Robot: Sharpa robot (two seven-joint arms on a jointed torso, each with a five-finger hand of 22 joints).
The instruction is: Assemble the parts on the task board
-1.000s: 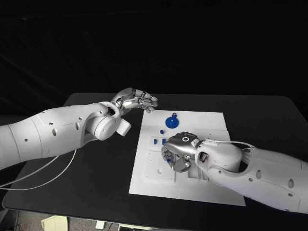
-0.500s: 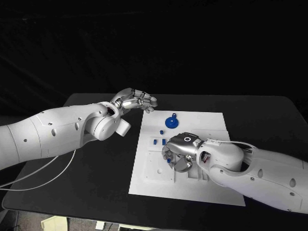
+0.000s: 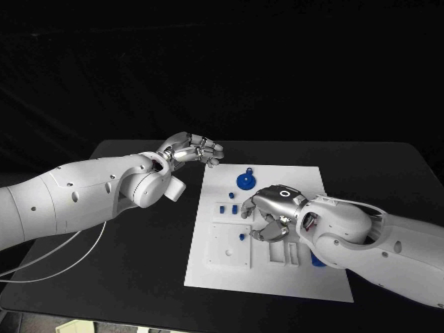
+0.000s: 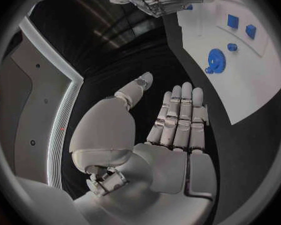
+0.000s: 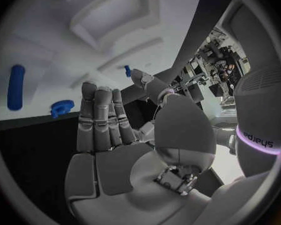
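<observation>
Worktop: you have a flat black worktop [image 3: 132, 277] under both arms, matt and dark, with the white rectangular task board [image 3: 272, 277] lying flat near its middle.
Room: behind the worktop you see only black cloth hanging in folds.
Task board: its surface carries shallow moulded recesses, plain in the right wrist view as pale rectangular pockets.
Blue round gear with a short stem [image 3: 246, 180]: it lies on the board's far part, near the left robot hand; the left wrist view shows it too [image 4: 215, 61].
Small blue square pieces [image 3: 227, 207]: they sit on the board's left part, beside the right robot hand.
Blue oblong piece [image 3: 318, 262]: it lies on the board close against the right forearm; the right wrist view shows a blue bar [image 5: 15, 87] and a small blue toothed piece [image 5: 62, 107] near it.
Left robot hand [image 3: 194, 148]: it hovers past the board's far left corner, over bare worktop, released; in the left wrist view [image 4: 178, 120] its fingers lie straight and together, holding nothing.
Right robot hand [image 3: 269, 223]: it is low over the board's middle, fingers pointing down; its own wrist view [image 5: 106, 122] shows a flat palm, straight fingers, grasping nothing.
</observation>
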